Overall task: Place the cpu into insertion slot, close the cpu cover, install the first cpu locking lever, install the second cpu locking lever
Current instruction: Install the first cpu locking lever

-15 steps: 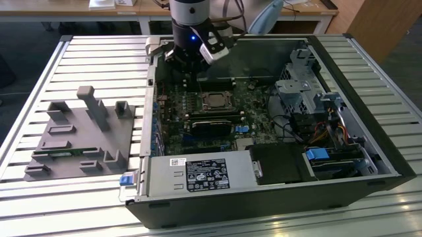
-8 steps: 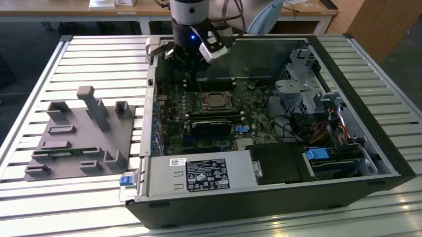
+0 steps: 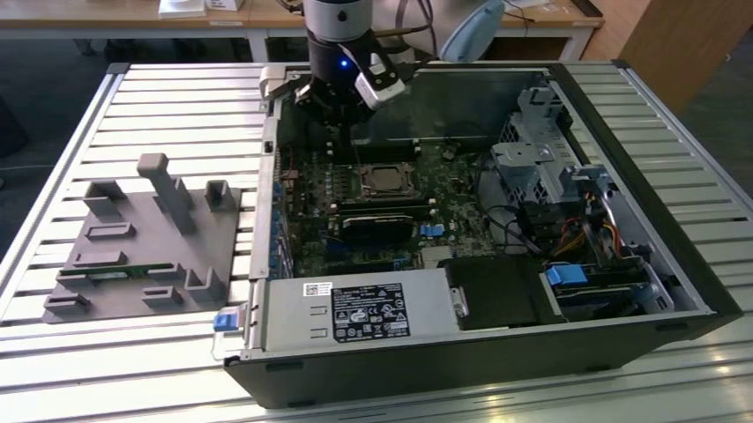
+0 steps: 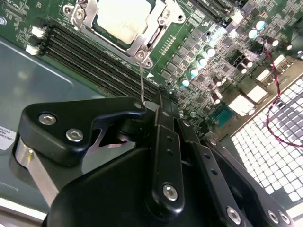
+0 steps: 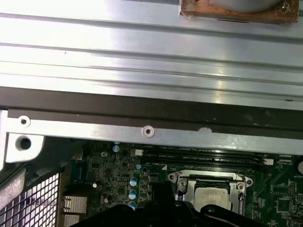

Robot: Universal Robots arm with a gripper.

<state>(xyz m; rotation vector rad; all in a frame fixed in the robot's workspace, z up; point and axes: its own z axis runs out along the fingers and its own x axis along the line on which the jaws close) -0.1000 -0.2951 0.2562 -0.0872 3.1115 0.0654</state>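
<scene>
One thin wire lever is the matter of this step, as I judge it. In the second wrist view it runs from a corner of the cpu cover straight to the tip of the gripper and seems to touch it there. The gripper is shut, but whether it really clamps the wire, I cannot tell, because its own black body hides the place of contact.

The cpu lies flat inside the insertion slot. Its pale face shows through the cut-out of the cover, which lies down over it. So the first two parts of the task look done and the work is at a locking lever; which of the two levers, I cannot say.

To do this step well, I think the wire must be led along its own arc around its hinge, not pushed straight, since it looks thin and springy and may slip away. The long black memory slots are just beside the socket and small parts stand on the green board near it, so the gripper should not press on these. In the exterior view the arm hangs over the board inside the open computer case
</scene>
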